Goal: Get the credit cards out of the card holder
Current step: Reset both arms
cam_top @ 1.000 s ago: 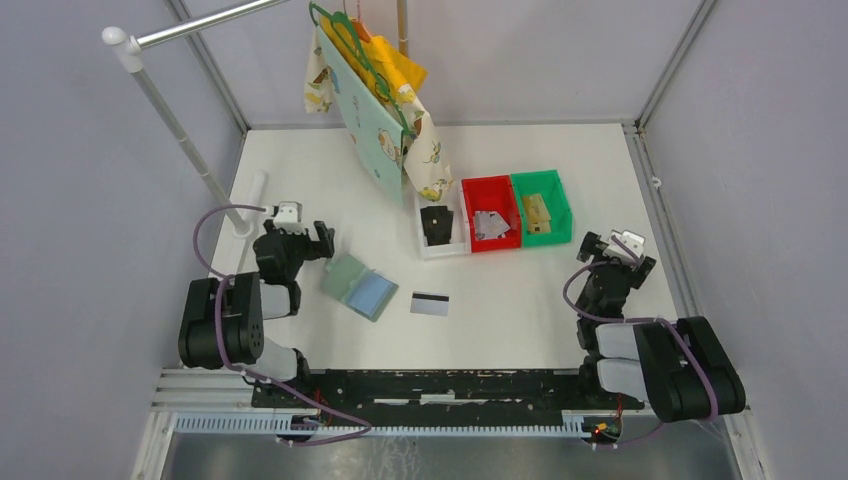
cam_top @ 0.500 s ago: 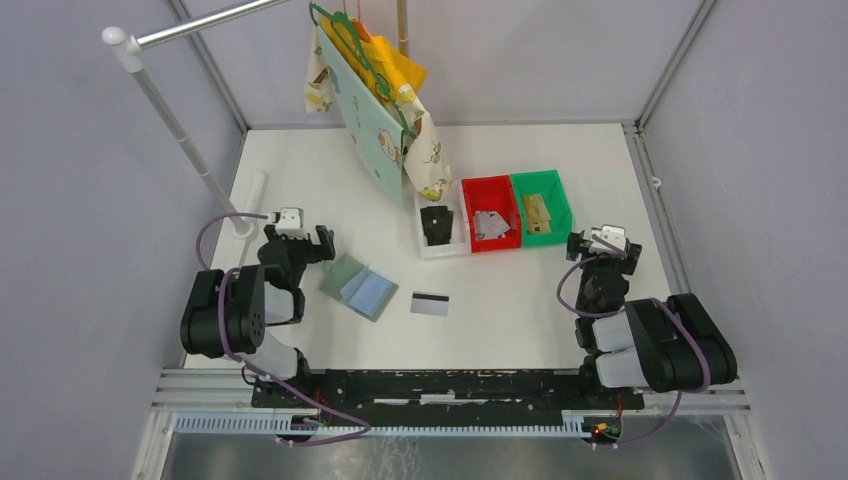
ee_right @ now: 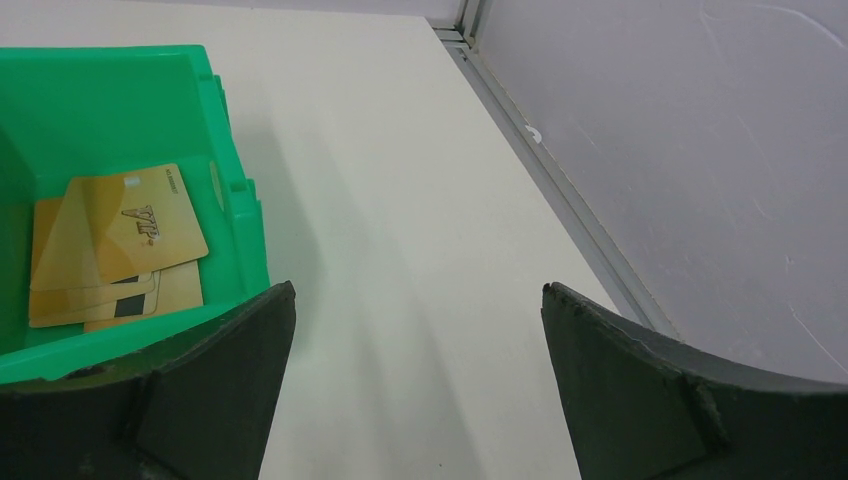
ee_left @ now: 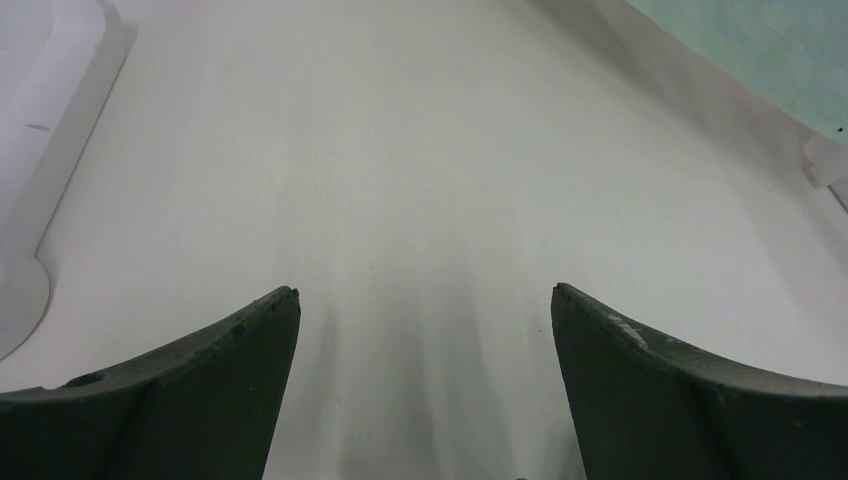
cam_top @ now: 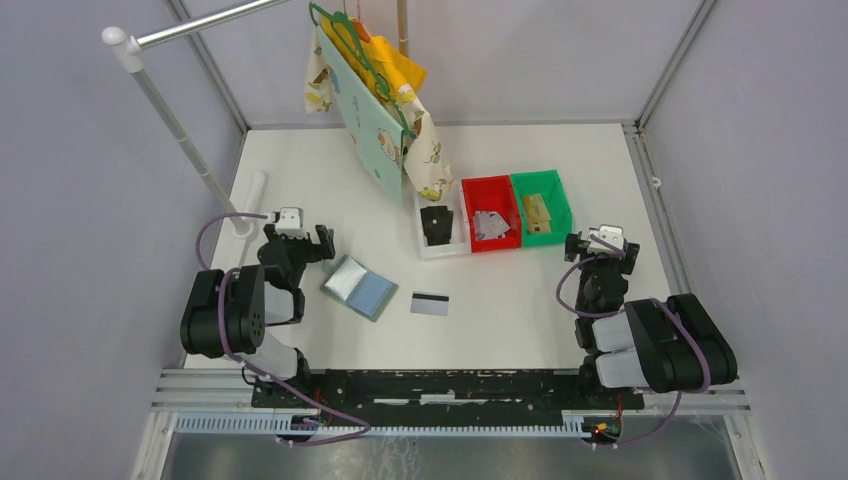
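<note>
The white counter (cam_top: 500,330) carries everything. Printed cloths (cam_top: 385,110) hang on hangers above its far side. The left tool (cam_top: 297,240) hovers over bare counter, released, its jaws spread wide with nothing between them. The right tool (cam_top: 596,243), equally released and empty, sits beside the green bin (cam_top: 553,195), which holds tan-gold cards (ee_right: 120,240). The card holder (cam_top: 358,287) lies open and flat just right of the left tool. One pale credit card (cam_top: 429,303) with a dark stripe lies on the counter near the holder, not touching it.

card holder (cam_top: 360,288) left of card (cam_top: 429,304), bins (cam_top: 490,181) behind
</note>
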Available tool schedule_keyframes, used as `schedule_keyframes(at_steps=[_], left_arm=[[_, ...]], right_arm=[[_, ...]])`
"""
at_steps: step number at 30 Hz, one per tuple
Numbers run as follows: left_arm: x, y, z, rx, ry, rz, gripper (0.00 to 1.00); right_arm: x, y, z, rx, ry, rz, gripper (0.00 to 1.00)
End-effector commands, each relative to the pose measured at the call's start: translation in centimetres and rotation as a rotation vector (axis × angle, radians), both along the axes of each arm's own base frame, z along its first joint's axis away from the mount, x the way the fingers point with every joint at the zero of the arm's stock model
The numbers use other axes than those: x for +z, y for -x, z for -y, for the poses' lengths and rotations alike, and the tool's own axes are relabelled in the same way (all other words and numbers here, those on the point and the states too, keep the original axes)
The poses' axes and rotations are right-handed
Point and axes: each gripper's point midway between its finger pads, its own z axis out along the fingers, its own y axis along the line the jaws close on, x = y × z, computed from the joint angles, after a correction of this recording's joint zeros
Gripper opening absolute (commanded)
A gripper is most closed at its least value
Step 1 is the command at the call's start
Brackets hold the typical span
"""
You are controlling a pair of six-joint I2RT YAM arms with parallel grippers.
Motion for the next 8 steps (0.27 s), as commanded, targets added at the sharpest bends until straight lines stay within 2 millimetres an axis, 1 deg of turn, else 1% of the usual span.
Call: schedule_keyframes(at_steps=[1,8], left_arm=[[2.12,-0.82,-0.28,0.0,-0.028,0.085,1.0],[2.13,-0.82,-0.3,0.001,-0.028,0.085,1.0]], right_arm=[[-2.54,2.87,0.06,0.018,0.007,-0.062,0.98],[-2.53,2.83,0.06,0.018,0.007,-0.063,0.98]])
